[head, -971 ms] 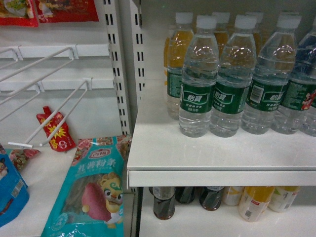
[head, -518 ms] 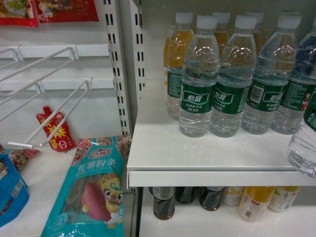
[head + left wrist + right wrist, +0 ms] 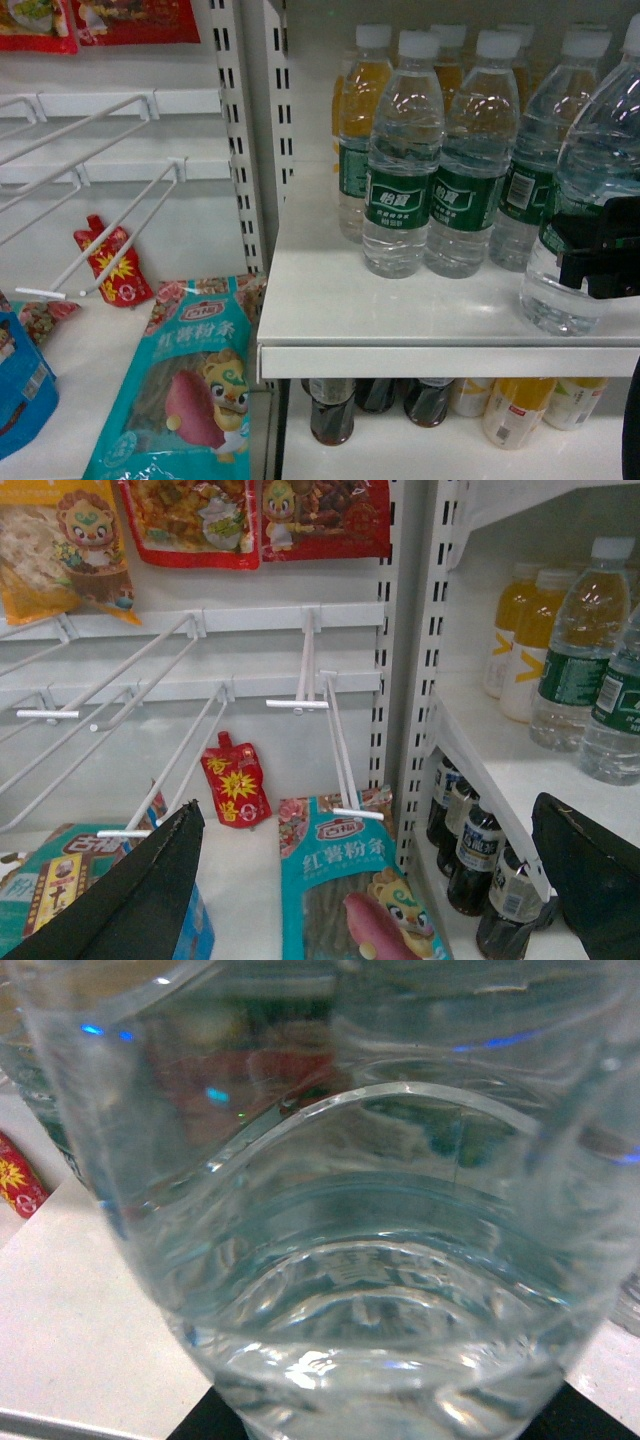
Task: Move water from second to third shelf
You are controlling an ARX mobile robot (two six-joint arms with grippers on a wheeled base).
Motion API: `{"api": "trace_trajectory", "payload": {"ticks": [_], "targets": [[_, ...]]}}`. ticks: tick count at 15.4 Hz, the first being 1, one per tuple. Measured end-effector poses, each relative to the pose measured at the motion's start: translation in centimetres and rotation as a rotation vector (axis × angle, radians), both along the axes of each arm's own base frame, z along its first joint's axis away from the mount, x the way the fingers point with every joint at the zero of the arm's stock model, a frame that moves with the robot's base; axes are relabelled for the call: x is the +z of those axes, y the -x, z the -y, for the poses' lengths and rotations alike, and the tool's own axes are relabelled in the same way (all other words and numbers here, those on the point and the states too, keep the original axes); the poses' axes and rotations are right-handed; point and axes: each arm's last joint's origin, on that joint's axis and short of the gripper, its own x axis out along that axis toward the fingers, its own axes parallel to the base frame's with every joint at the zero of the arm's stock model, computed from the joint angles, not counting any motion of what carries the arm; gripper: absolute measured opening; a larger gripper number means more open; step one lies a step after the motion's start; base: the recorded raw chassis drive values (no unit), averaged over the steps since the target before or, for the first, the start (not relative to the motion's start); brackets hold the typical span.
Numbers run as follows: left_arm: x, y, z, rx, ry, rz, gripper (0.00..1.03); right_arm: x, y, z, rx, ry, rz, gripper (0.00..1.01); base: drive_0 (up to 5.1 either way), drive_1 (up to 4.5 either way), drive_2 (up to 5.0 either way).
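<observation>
Water bottle [image 3: 585, 200] pinched in right pincer [image 3: 598, 255], over shelf [image 3: 420, 310] front edge; placing step, next lower and release.

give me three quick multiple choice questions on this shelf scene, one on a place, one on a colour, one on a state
1. Where is the clear ribbed plastic water bottle that the right gripper holds?
A. right end of the white shelf
B. hanging on a white wire hook
C. among the dark cola bottles below

2. What colour are the wrap labels on the standing water bottles?
A. blue
B. green
C. yellow

3. What is the left gripper doing?
A. shut on a cola bottle
B. shut on a snack packet
C. open, holding nothing

Answers: 1 A, the head view shows it at the shelf's right end. 2 B, green bands with white characters. 3 C, its black fingers stand wide apart.
</observation>
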Motion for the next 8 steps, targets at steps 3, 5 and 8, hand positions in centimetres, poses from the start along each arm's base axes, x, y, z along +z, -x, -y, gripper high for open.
{"api": "trace_trajectory", "payload": {"ticks": [3, 5, 8], "targets": [[0.00, 0.00, 0.00, 0.000, 0.000, 0.000, 0.98, -0.03, -1.36, -0.13, -0.012, 0.003, 0.000, 0.39, 0.0, 0.00, 0.0], [0.00, 0.00, 0.00, 0.000, 0.000, 0.000, 0.98, -0.16, -1.51, -0.14, -0.014, 0.004, -0.004, 0.39, 0.0, 0.00, 0.0], [0.00, 0.00, 0.00, 0.000, 0.000, 0.000, 0.98, -0.30, -1.59, -0.13, -0.015, 0.006, -0.015, 0.39, 0.0, 0.00, 0.0]]}}
